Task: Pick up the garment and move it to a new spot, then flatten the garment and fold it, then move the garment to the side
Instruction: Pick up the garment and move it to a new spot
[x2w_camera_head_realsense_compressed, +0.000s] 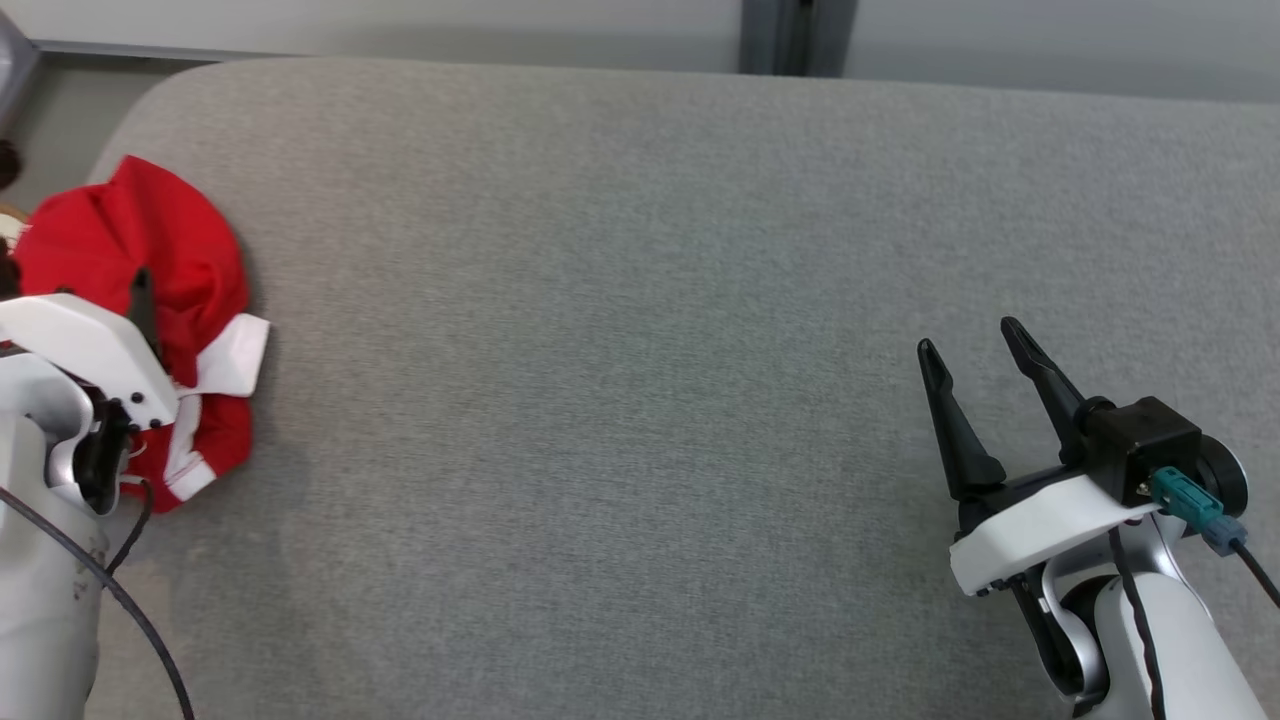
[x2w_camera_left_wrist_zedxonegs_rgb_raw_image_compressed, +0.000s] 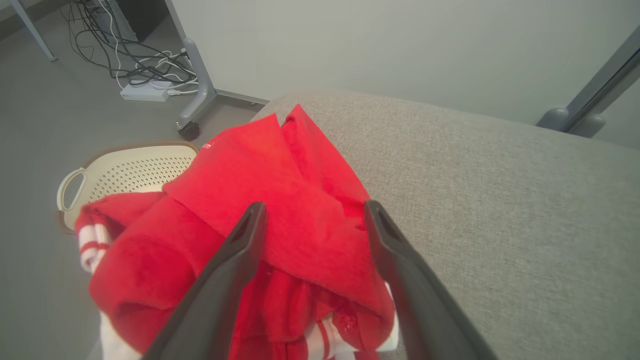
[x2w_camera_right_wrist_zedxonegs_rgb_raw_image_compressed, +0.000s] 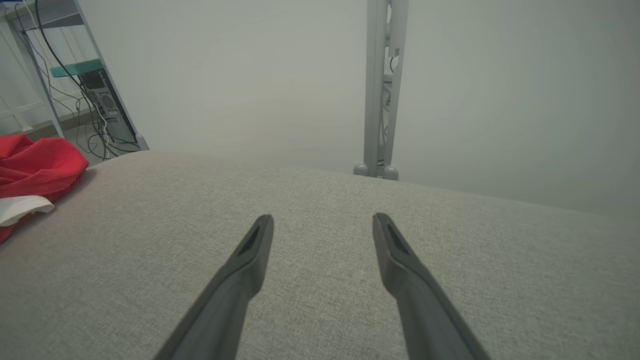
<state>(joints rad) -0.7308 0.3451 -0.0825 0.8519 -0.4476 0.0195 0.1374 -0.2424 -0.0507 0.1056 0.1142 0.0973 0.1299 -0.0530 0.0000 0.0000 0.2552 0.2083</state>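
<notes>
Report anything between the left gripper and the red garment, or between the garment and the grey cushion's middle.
Nothing visible. The open left gripper hangs directly over the garment, and no object lies on the grey cushion beyond it.

red garment (x2w_camera_head_realsense_compressed: 150, 260) with white trim, crumpled heap at cushion's left edge.

No text, label or number is showing clearly enough to read; a tiny white mark (x2w_camera_left_wrist_zedxonegs_rgb_raw_image_compressed: 207, 145) is sitting at the far left edge of the red garment (x2w_camera_left_wrist_zedxonegs_rgb_raw_image_compressed: 280, 200), too small to make out
</notes>
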